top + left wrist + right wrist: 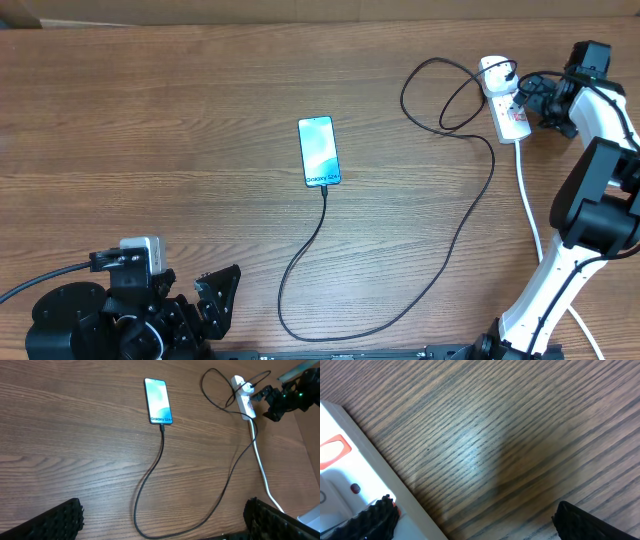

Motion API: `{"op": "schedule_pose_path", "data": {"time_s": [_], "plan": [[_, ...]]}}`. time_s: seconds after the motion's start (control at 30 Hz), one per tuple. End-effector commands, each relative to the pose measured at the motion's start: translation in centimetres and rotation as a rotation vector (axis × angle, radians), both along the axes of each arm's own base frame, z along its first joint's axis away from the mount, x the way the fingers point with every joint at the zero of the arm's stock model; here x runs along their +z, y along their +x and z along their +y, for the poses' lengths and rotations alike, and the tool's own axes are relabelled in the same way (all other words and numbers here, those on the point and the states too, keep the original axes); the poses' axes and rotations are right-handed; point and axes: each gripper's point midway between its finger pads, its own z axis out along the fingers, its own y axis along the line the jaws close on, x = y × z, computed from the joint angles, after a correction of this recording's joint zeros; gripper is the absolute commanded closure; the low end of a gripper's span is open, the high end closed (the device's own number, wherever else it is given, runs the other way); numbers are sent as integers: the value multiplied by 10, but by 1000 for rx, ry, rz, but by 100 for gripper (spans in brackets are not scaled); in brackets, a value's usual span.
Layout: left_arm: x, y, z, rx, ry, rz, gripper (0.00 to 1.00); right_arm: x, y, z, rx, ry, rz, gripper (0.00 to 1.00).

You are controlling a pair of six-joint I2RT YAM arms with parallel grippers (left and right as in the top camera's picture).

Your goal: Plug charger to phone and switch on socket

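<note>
The phone lies face up mid-table, its light blue screen lit, also in the left wrist view. The charger cable runs from the phone's bottom edge, loops toward the near edge, then climbs right to its black plug on the white socket. My right gripper hovers open at the socket's right side. In its wrist view one fingertip overlaps the socket near a red switch. My left gripper is open to the left of the cable's near loop, holding nothing.
The socket's thick white cord runs down the right side past the right arm's base. The left arm's wrist hangs over the near left corner. Bare wooden table surrounds the phone.
</note>
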Motion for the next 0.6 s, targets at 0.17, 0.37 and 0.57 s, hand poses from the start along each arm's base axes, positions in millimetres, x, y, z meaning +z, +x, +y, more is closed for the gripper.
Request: {"op": "schedule_pose_path", "data": {"time_s": [0.17, 0.37, 0.57], "plan": [[-1, 0, 1, 8, -2, 3, 0, -1, 10, 18, 67, 45, -19, 0], [-1, 0, 1, 8, -2, 4, 1, -1, 10, 20, 71, 52, -20, 0], [-1, 0, 1, 8, -2, 4, 1, -2, 10, 25, 83, 79, -21, 0]]}}
